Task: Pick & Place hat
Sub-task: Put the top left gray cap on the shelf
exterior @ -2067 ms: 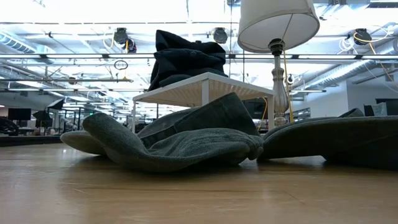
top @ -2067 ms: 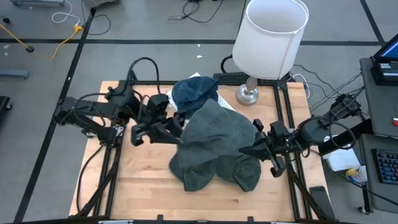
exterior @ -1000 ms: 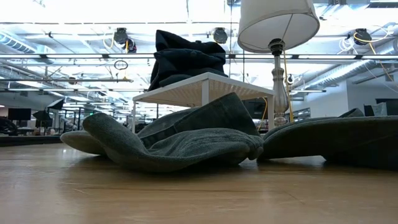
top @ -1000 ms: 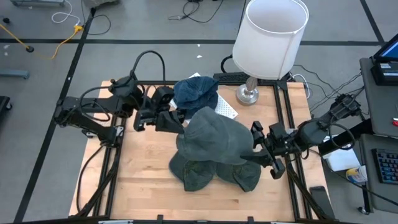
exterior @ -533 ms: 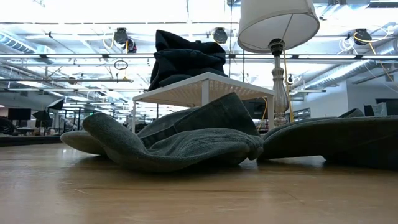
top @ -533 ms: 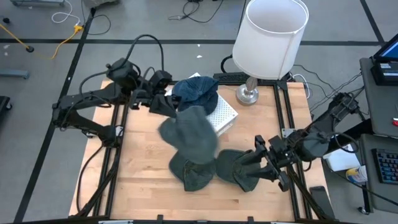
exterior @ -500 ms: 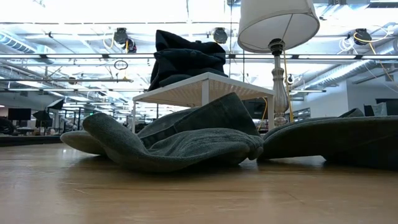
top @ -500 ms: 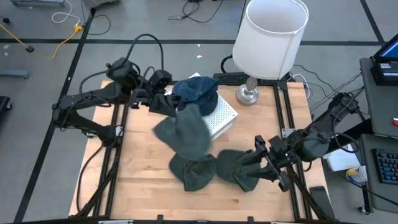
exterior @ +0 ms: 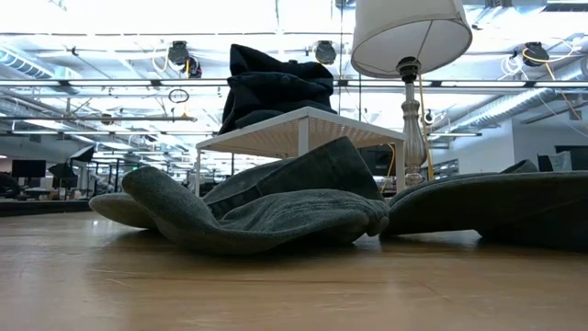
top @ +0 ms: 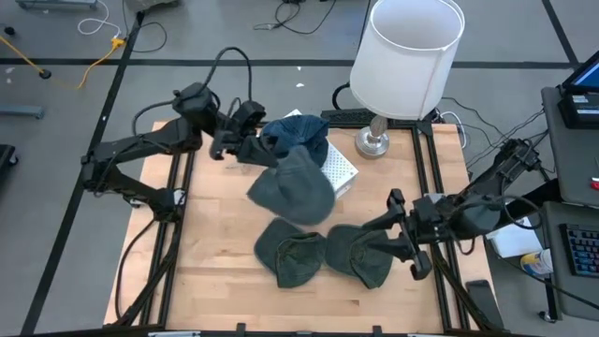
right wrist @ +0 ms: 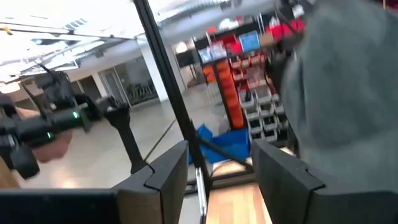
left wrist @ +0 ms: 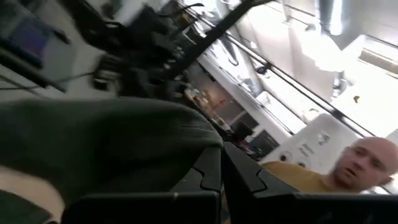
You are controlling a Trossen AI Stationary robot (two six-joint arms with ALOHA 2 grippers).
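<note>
A grey-green hat (top: 295,185) hangs from my left gripper (top: 255,153), which is shut on it beside a white stand (top: 342,175) at the table's far middle. On the stand's top lies a dark blue hat (top: 295,139). Two more grey-green hats (top: 290,259) (top: 360,255) lie flat on the wooden table; the low view shows them as hat (exterior: 257,213) and hat (exterior: 496,207). My right gripper (top: 382,234) is open above the right one, with nothing between its fingers (right wrist: 165,177). My left gripper pinches the hat's edge (left wrist: 202,146) between its two shut fingers (left wrist: 239,174). The fingers come at it about level from the table's left side. The hat hangs below and beyond them, clear of the table; whether it brushes the white stand I cannot tell.
A lamp with a white shade (top: 409,56) stands at the far right corner on a metal foot (top: 372,142). Dark frame rails (top: 435,178) run along the table's sides. Bare wood (top: 211,253) lies at the near left. A person (left wrist: 348,168) shows beyond the table.
The hat, stretched between both grippers a second ago, has come free of my right gripper and now hangs from my left alone. My left gripper has swung toward the far edge and the white stand, carrying it. My right gripper has shifted slightly toward the near side.
</note>
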